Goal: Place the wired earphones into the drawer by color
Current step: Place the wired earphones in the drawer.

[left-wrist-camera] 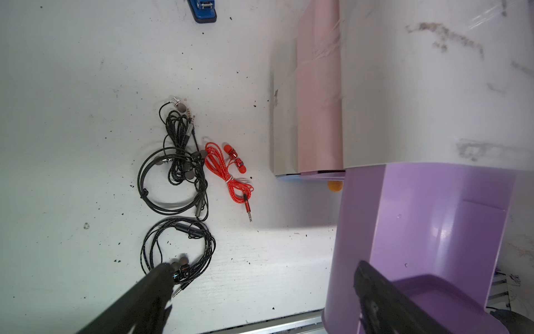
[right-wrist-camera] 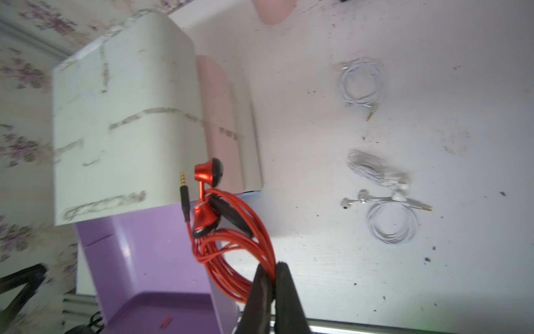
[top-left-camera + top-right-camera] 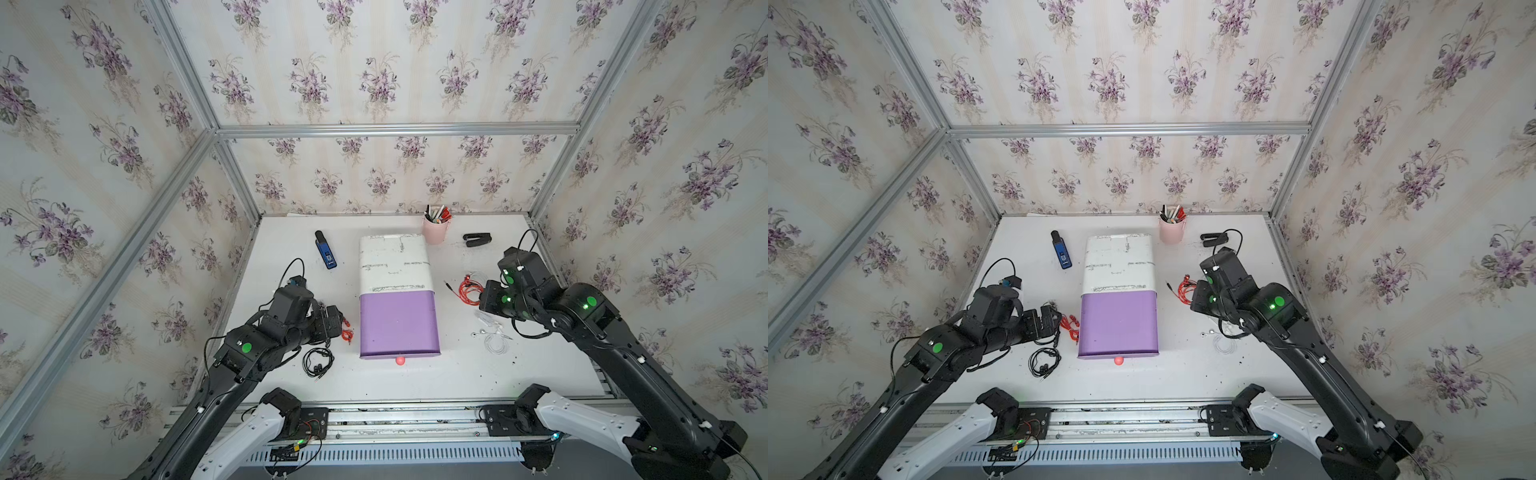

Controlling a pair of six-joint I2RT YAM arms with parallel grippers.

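Top views, table [image 3: 415,382]: white surface, a drawer cabinet in the middle, earphone bundles on both sides of it.
Cabinet: white case [image 3: 392,262] at the back. The purple drawer [image 3: 399,324] is pulled out toward the robot and open on top.
Right gripper [image 2: 271,267]: jaws pinched together on the cable loops of the red earphones [image 2: 228,231], which hang clear of the table.
Left gripper [image 1: 261,267]: jaws spread wide and holding nothing, high over the table on the drawer's left side.
Held bundle, place: just beside the cabinet's right side, about level with the seam between case and drawer.
Key relation: the open drawer lies to the robot's left of the right gripper and slightly nearer the robot. Both arms are about equally near it.
Long axis: runs from the pinch toward the cabinet, with earbuds and jack plug at the free end.
Coming move, as I judge it: a short sideways carry over the drawer's right wall. The dangling end would cross first.
Still on the table: second red bundle [image 1: 228,173] and black bundles [image 1: 173,162] to the left of the drawer, white bundles [image 2: 390,219] to the right.
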